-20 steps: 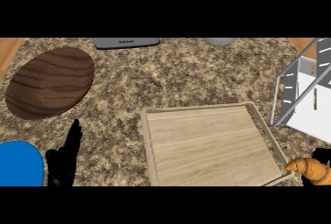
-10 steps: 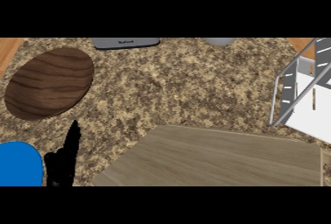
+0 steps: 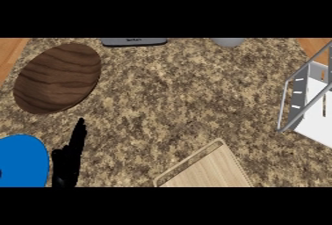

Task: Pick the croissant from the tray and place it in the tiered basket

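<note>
Tray [image 3: 206, 174] at lower edge, corner pointing away; tiered basket [image 3: 306, 100] right; left hand [image 3: 69, 159] lower left, fingers straight, empty.

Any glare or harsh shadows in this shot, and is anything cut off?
Head view: even light, no glare or hard shadows on the counter; the tray and tiered basket are cut off by the bottom and right edges; no croissant shows.

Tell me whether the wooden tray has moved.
Yes: the tray has turned and slid toward the lower edge, away from the tiered basket; only a corner shows.
</note>
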Robot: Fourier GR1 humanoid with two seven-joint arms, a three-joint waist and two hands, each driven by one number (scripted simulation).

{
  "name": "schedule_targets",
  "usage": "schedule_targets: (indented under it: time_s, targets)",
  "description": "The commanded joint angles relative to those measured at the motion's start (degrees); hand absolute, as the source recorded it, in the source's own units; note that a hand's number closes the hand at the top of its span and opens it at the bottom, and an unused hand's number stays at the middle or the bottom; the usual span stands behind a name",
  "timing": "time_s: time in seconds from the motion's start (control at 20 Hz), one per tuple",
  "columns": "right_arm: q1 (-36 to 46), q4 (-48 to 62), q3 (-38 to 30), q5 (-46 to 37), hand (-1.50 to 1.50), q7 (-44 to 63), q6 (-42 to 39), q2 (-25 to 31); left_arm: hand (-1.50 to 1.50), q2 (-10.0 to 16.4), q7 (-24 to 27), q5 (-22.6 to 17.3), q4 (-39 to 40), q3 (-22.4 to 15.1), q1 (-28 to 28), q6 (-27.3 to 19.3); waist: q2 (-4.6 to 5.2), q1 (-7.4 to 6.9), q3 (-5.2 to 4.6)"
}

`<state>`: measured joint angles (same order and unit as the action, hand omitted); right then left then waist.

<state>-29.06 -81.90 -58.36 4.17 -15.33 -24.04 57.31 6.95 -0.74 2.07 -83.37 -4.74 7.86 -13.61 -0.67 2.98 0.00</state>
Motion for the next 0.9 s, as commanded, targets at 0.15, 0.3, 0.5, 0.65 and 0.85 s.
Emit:
schedule_targets:
  time_s: [0.15, 0.3, 0.5, 0.65, 0.85]
  targets:
    - [0.2, 0.5, -12.7, 2.8, 1.5, 4.6, -8.2, 2.4, 0.0, 1.0, -3.8, -0.7, 2.8, 1.5, -4.7, 2.1, 0.58, -2.14, -0.06]
    - [3.8, 2.8, -12.1, 2.1, 1.5, 9.2, -8.9, 5.5, 0.0, 0.7, 1.6, -0.6, 3.8, 0.6, -0.7, 3.5, 0.64, -2.76, -0.06]
    - [11.8, 3.0, -6.1, 3.3, 1.5, 17.7, -5.7, 9.1, 0.0, 0.3, 0.8, -0.4, 2.1, 0.5, -0.7, 3.2, 0.74, -3.5, -0.05]
    - [16.1, 3.5, 0.9, -0.3, 1.5, 16.9, -1.7, 8.3, 0.0, -2.1, -0.9, 2.6, 4.1, -1.8, -3.9, 0.9, 0.81, -3.54, -0.01]
    - [22.6, 10.4, 7.3, -0.9, 1.5, 17.2, -1.8, 13.9, 0.0, -0.2, -5.3, 1.5, -1.5, -0.6, -3.4, 1.9, 0.84, -4.16, 0.02]
